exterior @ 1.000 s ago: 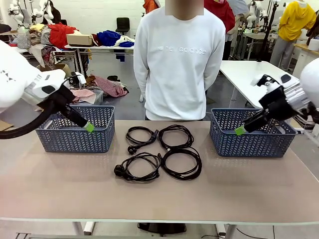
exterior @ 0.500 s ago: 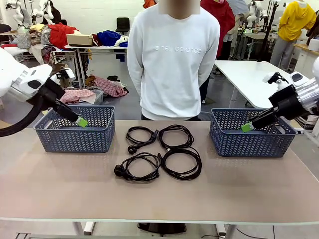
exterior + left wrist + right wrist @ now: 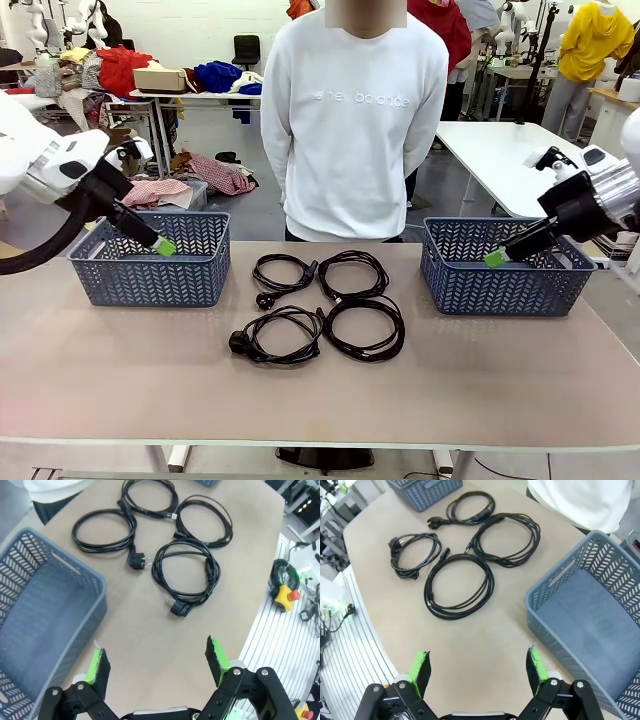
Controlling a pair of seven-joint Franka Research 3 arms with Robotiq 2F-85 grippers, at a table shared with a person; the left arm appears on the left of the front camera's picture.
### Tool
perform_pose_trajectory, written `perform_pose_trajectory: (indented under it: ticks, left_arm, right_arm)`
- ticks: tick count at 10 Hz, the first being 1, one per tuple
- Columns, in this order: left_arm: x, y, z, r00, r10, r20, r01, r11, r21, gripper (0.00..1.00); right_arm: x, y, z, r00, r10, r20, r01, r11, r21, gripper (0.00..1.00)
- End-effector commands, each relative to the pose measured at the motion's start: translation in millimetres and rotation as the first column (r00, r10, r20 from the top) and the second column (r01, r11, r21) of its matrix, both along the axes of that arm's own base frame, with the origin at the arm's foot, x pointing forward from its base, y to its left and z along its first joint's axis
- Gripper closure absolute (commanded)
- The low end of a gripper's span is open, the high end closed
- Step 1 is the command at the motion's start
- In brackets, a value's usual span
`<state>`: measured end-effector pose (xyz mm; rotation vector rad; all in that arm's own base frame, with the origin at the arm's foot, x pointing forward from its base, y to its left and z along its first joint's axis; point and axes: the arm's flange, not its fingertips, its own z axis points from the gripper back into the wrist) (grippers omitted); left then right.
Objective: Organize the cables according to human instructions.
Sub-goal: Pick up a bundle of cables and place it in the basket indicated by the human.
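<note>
Several black coiled cables [image 3: 321, 330] lie in a two-by-two cluster at the middle of the table, in front of a person in a white sweatshirt. My left gripper [image 3: 165, 246] hangs open over the left basket's front part. Above the right basket's near rim, my right gripper [image 3: 495, 258] is open too. In the left wrist view the open left gripper [image 3: 156, 655] holds nothing, and the cables [image 3: 179, 608] lie beyond it. The right wrist view has the empty right gripper [image 3: 478, 659] above bare tabletop, with the cables [image 3: 457, 615] farther out.
Two blue-grey plastic baskets stand at the table's back: the left basket [image 3: 150, 280] [image 3: 70, 560] and the right basket [image 3: 500, 290] [image 3: 555, 635], both empty inside. The person stands at the far edge with arms behind the back. Another table stands at the back right.
Both arms have moved only slightly outward from a second ago. The person shifted a little. The cables have not moved.
</note>
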<state>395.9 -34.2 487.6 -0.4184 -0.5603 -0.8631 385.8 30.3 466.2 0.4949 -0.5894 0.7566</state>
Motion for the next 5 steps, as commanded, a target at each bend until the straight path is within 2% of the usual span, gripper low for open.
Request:
perform_pose_trajectory:
  ticks: [1, 5]
  left_arm:
    - [-0.2, 1.5, -2.2, 1.000, -0.012, 0.002, 0.012, 1.000, -0.026, 0.00]
    - [-0.2, 1.5, -2.2, 1.000, -0.012, 0.002, 0.012, 1.000, -0.026, 0.00]
  right_arm:
    - [2.4, -2.0, -0.1, 1.000, 0.018, 0.017, -0.018, 1.000, 0.024, 0.00]
    - [2.4, -2.0, -0.1, 1.000, 0.018, 0.017, -0.018, 1.000, 0.024, 0.00]
